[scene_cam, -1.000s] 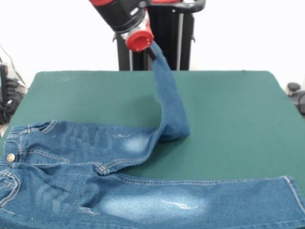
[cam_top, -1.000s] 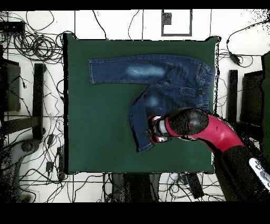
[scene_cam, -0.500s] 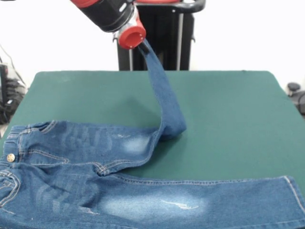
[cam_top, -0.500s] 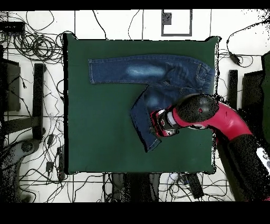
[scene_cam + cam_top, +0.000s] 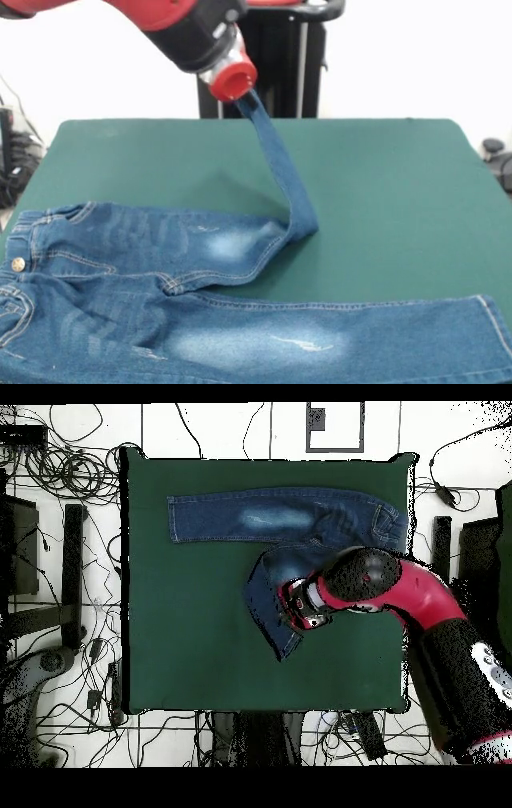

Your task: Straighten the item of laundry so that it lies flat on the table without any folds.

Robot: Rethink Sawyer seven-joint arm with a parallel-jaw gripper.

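Observation:
The blue denim jeans [image 5: 120, 272] lie on the green table [image 5: 400, 176], with the waist at the near left and one leg [image 5: 360, 336] flat along the near edge. The other leg [image 5: 280, 160] is lifted off the cloth as a taut strip up to my gripper [image 5: 244, 94], which is shut on its end above the table's far middle. In the overhead view the gripper [image 5: 295, 606] is over the bent leg [image 5: 268, 599]. In that view the flat leg [image 5: 240, 517] reaches left along the table [image 5: 180, 634].
The robot's black pedestal [image 5: 276, 72] stands behind the far edge. Cables and dark equipment [image 5: 60, 564] lie on the floor around the table. Bare green felt spreads to the right of the lifted leg in the front view.
The gripper has swung left and back right with the leg end, at about the same height. The lifted leg is tauter, and its fold on the table has slid slightly right.

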